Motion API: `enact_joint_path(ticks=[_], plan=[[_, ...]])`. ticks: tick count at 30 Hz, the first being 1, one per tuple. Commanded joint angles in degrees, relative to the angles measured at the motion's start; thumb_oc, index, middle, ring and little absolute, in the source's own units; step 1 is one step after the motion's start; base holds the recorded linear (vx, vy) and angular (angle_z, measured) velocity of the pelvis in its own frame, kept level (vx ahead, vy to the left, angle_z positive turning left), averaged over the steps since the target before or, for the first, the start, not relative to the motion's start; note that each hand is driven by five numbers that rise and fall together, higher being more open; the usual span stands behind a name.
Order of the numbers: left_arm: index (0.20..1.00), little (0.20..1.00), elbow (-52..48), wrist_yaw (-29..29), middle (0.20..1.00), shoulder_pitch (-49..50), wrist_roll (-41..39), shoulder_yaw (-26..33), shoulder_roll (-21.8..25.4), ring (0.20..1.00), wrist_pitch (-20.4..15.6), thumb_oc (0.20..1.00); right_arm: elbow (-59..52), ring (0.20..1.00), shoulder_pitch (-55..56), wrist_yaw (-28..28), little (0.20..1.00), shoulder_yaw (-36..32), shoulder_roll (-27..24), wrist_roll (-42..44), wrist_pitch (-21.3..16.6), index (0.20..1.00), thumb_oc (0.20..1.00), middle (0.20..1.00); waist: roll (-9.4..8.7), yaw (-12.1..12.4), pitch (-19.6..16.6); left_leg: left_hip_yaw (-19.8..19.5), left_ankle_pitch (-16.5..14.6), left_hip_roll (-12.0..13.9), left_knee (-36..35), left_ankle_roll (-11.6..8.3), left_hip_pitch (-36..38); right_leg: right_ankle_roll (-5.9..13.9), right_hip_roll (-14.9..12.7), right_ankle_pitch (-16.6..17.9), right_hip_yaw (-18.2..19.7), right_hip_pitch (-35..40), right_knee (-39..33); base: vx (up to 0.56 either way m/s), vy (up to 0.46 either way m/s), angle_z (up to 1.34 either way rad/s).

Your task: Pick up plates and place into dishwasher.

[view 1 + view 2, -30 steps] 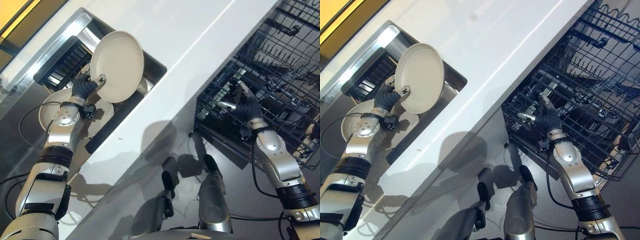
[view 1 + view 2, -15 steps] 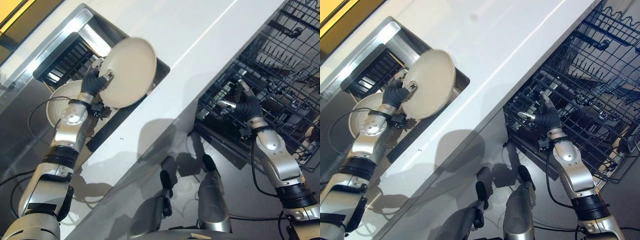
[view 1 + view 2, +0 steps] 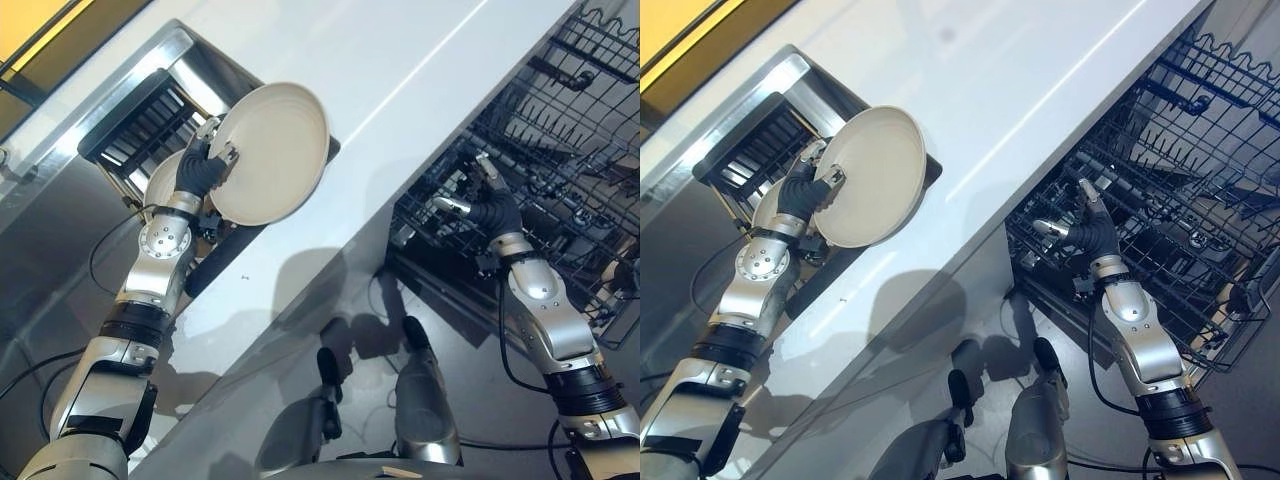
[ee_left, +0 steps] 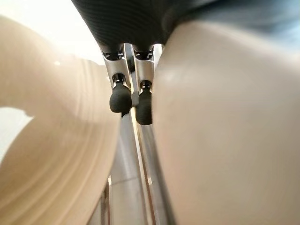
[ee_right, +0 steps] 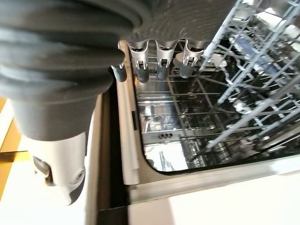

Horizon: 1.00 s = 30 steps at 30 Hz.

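Observation:
My left hand (image 3: 203, 170) is shut on the rim of a cream plate (image 3: 272, 152), holding it tilted above the sink's right edge; the left wrist view shows its fingers (image 4: 120, 99) against the plate (image 4: 225, 140). Another cream plate (image 3: 165, 180) lies in the sink behind the hand. My right hand (image 3: 487, 208) hovers open, fingers spread, at the near left corner of the pulled-out dishwasher rack (image 3: 560, 150), holding nothing. The right wrist view looks past its fingers (image 5: 160, 70) into the dishwasher rack (image 5: 243, 89).
A steel sink (image 3: 180, 50) is set in the white counter (image 3: 400, 60), with a dark slatted grid (image 3: 140, 125) inside it. The wire rack's tines (image 3: 1200, 110) stand upright to the right of the counter's front edge.
The left hand has lifted the plate higher and carried it rightward, out over the sink's edge toward the counter. The right hand has stayed by the rack. The camera has shifted slightly.

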Motion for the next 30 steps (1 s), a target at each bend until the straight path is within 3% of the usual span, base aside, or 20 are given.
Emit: enact_joint_path(ticks=[1,5,15,25,30], plan=[[0.2,0.2,-3.3,1.1,0.2,2.1,1.1,4.1,2.1,0.2,-2.0,0.2,-1.4,1.0,0.3,-0.1,1.0,-1.3,1.5,-0.1,-4.9,1.0,1.0,1.0,-2.31,2.4,-7.6,-1.5,-2.1,-2.6,4.2,0.65,-2.6,-3.21,-0.8,3.9,-4.1,0.5,-2.6,-0.01,-0.063,0.02],[0.2,0.2,-4.4,1.5,0.2,4.0,-0.7,5.9,2.6,0.2,-2.5,0.2,-1.2,1.0,1.3,-0.3,1.0,-1.9,1.9,0.1,-6.0,1.0,1.0,1.0,-2.4,3.1,-8.9,-1.9,-1.9,-2.3,3.0,0.64,-1.2,-3.3,-0.9,3.8,-5.2,2.4,-3.9,-0.03,-0.087,0.0],[0.2,0.2,-6.9,10.0,0.2,8.1,-1.0,12.1,0.4,0.2,-6.0,0.2,-0.5,1.0,3.6,-3.1,1.0,-3.6,3.9,-0.9,-9.0,1.0,1.0,1.0,-3.42,4.4,-13.9,-3.1,-2.1,-0.6,1.6,0.15,2.4,-4.27,0.4,2.3,-7.1,6.5,-4.8,-0.01,-0.104,0.07],[0.2,0.2,-12.2,15.7,0.2,14.4,2.7,17.1,1.5,0.2,-7.7,0.2,-4.8,1.0,6.8,-11.2,1.0,-10.2,2.9,-2.3,-13.1,1.0,1.0,1.0,-4.81,5.4,-18.7,-4.0,-2.2,1.1,0.1,-0.25,6.0,-4.57,2.1,0.9,-8.2,10.6,-4.9,0.01,-0.079,0.07],[0.2,0.2,-15.2,15.9,0.2,16.7,3.9,18.8,2.7,0.2,-8.2,0.2,-8.4,1.0,6.3,-15.9,1.0,-11.9,1.9,-5.1,-16.4,1.0,1.0,1.0,-5.37,6.1,-20.5,-4.2,-2.3,1.7,-1.1,-0.41,7.4,-4.49,2.8,0.7,-8.5,11.9,-5.6,0.01,-0.07,0.0]])
